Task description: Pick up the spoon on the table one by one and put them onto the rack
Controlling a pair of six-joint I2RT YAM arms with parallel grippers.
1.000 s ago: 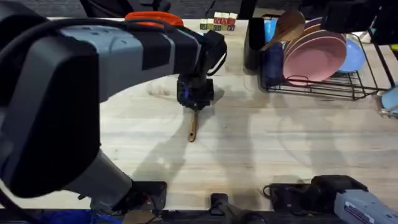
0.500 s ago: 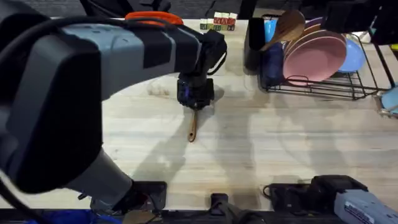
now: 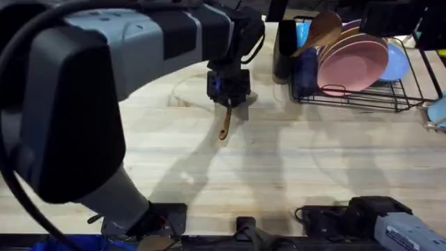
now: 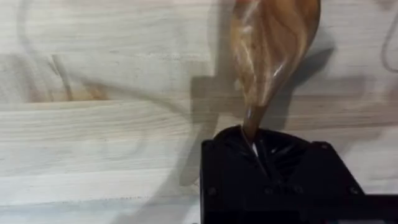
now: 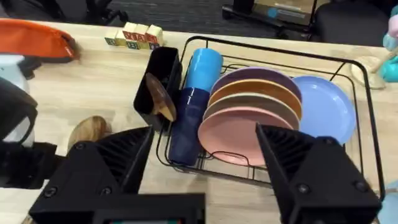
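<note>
My left gripper (image 3: 228,97) is shut on a brown wooden spoon (image 3: 224,129) at the back middle of the table (image 3: 313,167). The handle sticks out toward the front. In the left wrist view the fingers (image 4: 252,140) clamp the neck just below the oval bowl (image 4: 273,43), whose shadow falls on the planks. Another spoon (image 3: 322,29) stands in the black utensil holder (image 3: 284,49) of the black wire rack (image 3: 362,101) at the back right. My right gripper (image 5: 205,186) is open and holds nothing, facing the rack (image 5: 348,68) from a distance.
Pink, brown, purple and blue plates (image 5: 249,124) and blue cups (image 5: 189,112) fill the rack. Letter blocks (image 5: 134,34) and an orange object (image 5: 31,37) lie at the back. A teal item (image 3: 437,111) is at the right edge. The right arm (image 3: 390,223) rests at the lower right.
The left gripper has carried the spoon toward the back and slightly right, closer to the rack. The right arm has not moved.
</note>
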